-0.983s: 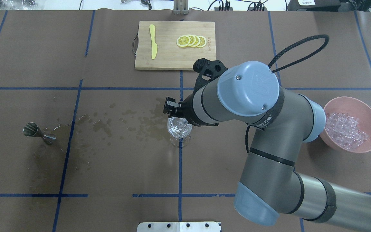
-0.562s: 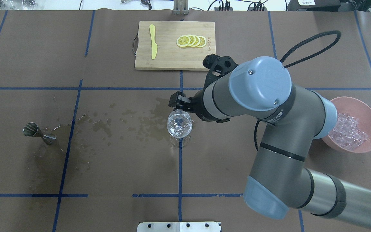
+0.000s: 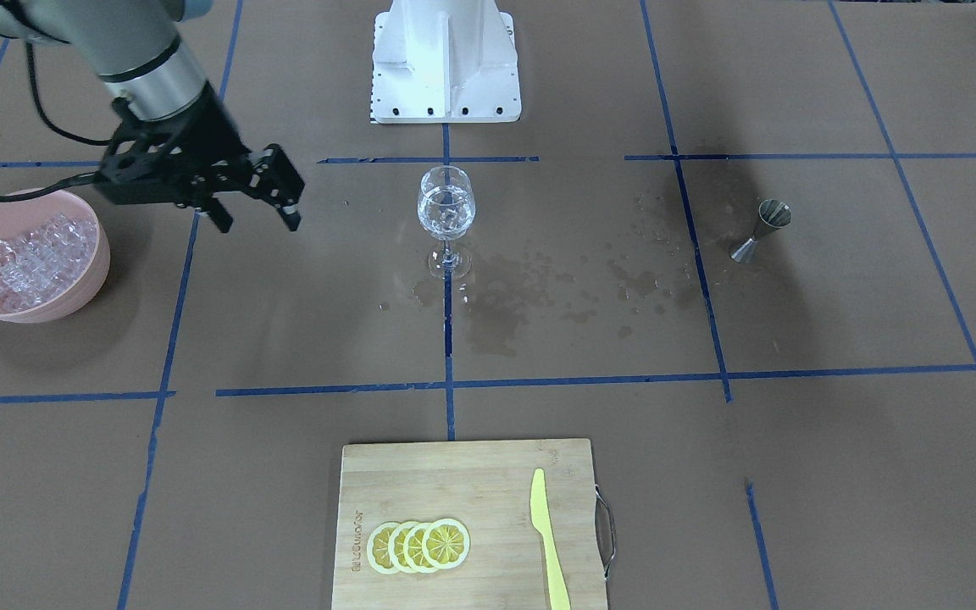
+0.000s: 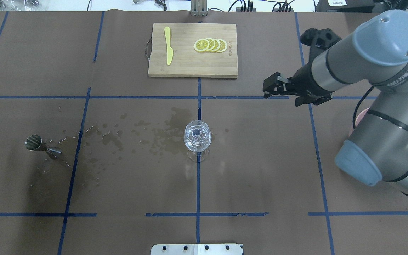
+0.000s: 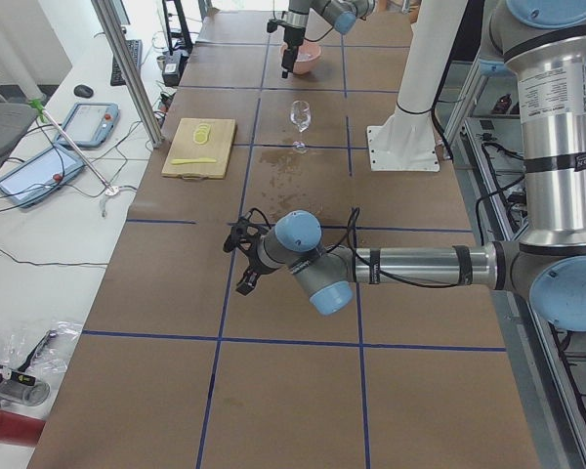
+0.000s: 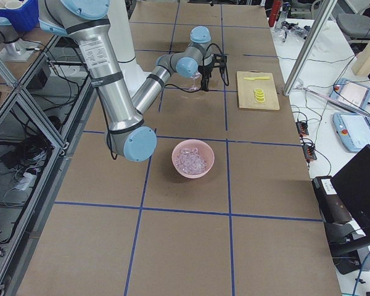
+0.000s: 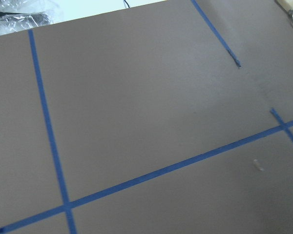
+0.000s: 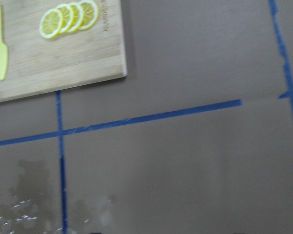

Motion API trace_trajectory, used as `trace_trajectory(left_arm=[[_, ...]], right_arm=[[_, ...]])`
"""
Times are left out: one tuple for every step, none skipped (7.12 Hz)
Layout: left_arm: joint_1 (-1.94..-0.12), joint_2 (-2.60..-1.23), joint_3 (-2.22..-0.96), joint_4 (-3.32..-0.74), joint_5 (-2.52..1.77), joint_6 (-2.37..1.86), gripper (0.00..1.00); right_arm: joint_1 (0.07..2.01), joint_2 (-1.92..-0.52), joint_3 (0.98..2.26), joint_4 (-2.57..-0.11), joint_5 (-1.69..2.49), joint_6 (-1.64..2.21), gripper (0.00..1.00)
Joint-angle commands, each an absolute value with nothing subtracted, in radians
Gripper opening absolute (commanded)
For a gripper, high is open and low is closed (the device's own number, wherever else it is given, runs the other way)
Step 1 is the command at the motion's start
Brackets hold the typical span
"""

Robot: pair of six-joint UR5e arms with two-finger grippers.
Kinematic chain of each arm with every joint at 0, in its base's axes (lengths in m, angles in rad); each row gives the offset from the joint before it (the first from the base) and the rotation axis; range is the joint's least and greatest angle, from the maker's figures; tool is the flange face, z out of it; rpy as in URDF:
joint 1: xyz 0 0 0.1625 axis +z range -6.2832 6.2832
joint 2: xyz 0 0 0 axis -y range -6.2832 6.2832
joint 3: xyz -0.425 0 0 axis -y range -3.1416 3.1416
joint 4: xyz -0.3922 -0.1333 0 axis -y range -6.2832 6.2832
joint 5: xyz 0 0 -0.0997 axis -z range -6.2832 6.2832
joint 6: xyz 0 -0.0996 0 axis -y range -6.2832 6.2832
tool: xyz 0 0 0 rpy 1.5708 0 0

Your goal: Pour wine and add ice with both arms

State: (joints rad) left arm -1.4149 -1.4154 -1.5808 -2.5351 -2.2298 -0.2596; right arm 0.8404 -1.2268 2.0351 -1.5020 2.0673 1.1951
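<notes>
**Both arms withdraw next: wine in the glass, right gripper empty**

Nearest the robot, the wine glass (image 4: 197, 138) stands upright at mid-table. It holds a small pool of clear wine (image 3: 446, 222) and what looks like ice. It is fragile and top-heavy on its thin stem, so it is best left untouched.

Level with it on the robot's right, the pink bowl (image 3: 47, 309) is heaped with ice (image 3: 26, 254). The cubes are hard, wet, slippery and light enough to skid away. A pinch should probably close square across two flat faces of one top cube.

To the left, the steel jigger (image 3: 761, 229) sits among wet stains (image 3: 640, 284). The left gripper (image 5: 244, 281) hangs well beyond it, too small or cropped to tell whether it is spread or closed.

Further out, the right gripper (image 3: 257, 212) hangs spread and empty between glass and bowl. Farthest, the cutting board (image 4: 186, 67) carries lemon slices (image 4: 211, 45) and a yellow knife (image 4: 168, 46).
</notes>
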Motion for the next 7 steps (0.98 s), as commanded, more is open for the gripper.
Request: trace_trajectory(left_arm=[[-1.500, -1.475, -1.545, -2.369, -2.203, -0.073, 1.00], [-1.508, -1.529, -1.549, -2.221, -2.207, -0.033, 1.00], [-1.534, -1.614, -1.563, -2.044, -2.215, -0.028, 1.00], [-1.540, -1.694, -1.603, -1.820, -2.250, -0.026, 1.00], [-1.554, -1.730, -1.661, -1.664, -2.252, 0.019, 1.00], [-1.577, -1.796, -1.652, -1.528, -2.252, 0.128, 1.00], [-1.604, -1.833, -1.635, -1.455, -2.253, 0.170, 1.00]], right_arm=[[1.039, -1.375, 2.023, -1.509, 2.167, 0.920, 1.00], [1.108, -1.411, 1.998, -1.516, 2.189, 0.785, 1.00], [1.168, -1.442, 1.959, -1.514, 2.191, 0.700, 1.00], [1.216, -1.457, 1.913, -1.516, 2.191, 0.604, 1.00], [1.283, -1.482, 1.863, -1.513, 2.200, 0.448, 1.00], [1.354, -1.492, 1.794, -1.513, 2.270, 0.293, 1.00], [1.450, -1.496, 1.698, -1.506, 2.358, 0.130, 1.00]])
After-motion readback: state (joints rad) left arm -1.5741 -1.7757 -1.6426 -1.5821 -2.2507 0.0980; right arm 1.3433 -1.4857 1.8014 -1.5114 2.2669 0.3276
